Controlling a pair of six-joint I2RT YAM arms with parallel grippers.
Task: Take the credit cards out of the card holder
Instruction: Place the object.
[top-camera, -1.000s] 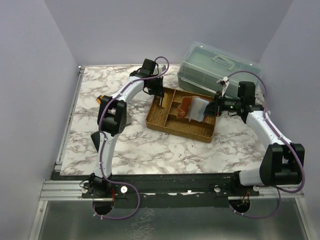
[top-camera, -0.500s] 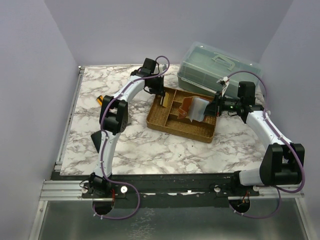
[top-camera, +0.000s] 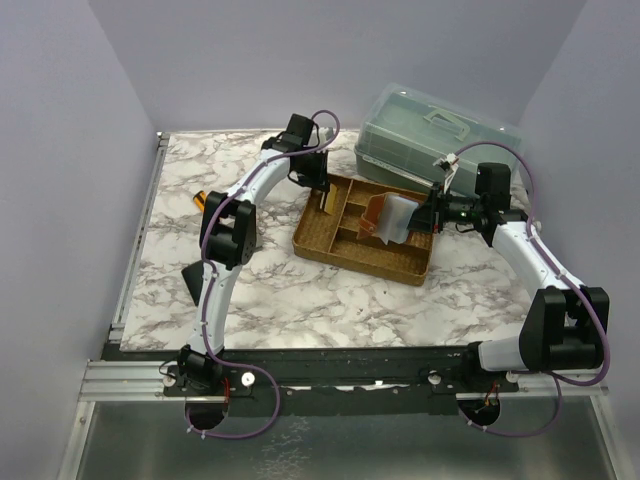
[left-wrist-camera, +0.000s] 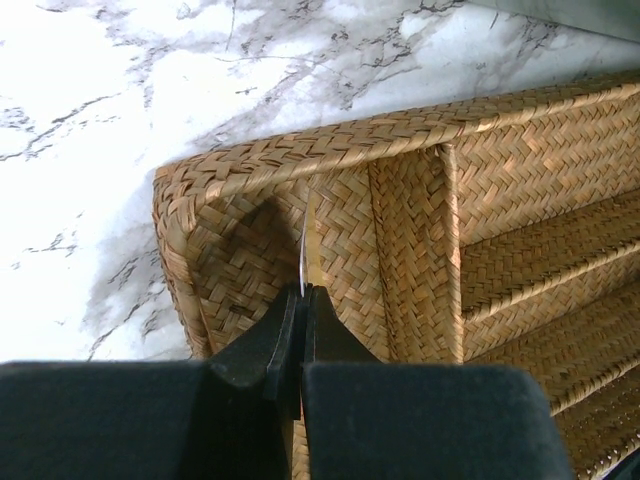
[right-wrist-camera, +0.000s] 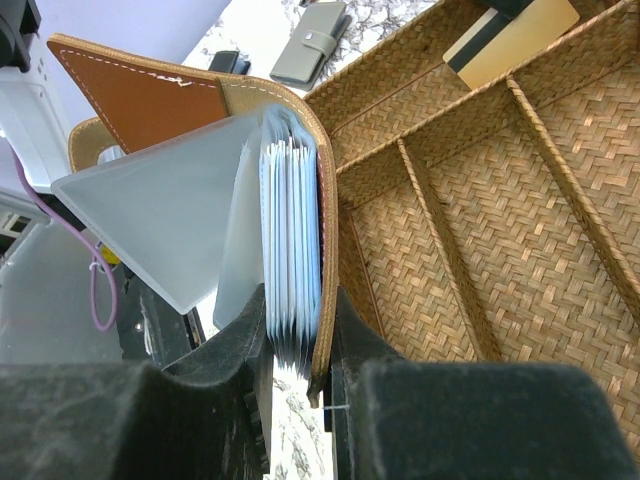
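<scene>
The card holder (right-wrist-camera: 150, 100), brown leather with pale clear sleeves (right-wrist-camera: 290, 230), stands open on edge over the woven tray (top-camera: 330, 250). My right gripper (right-wrist-camera: 297, 305) is shut on its sleeves and cover; from above, the holder (top-camera: 392, 218) hangs at the right gripper (top-camera: 425, 215). My left gripper (left-wrist-camera: 303, 292) is shut on one thin credit card (left-wrist-camera: 303, 255), seen edge-on above the tray's far-left corner compartment (left-wrist-camera: 250, 250). The right wrist view shows that card (right-wrist-camera: 510, 35) as tan with a dark stripe. From above, the left gripper (top-camera: 322, 192) hovers at the tray's far-left corner.
A clear lidded plastic box (top-camera: 435, 135) stands behind the tray. A grey wallet (right-wrist-camera: 308, 55) and a black one (right-wrist-camera: 228, 62) lie on the marble left of the tray. An orange item (top-camera: 203, 198) and a black item (top-camera: 190, 275) sit by the left arm.
My left gripper has shifted slightly over the tray's far-left corner with the card in it. The right arm and the card holder have not moved.
</scene>
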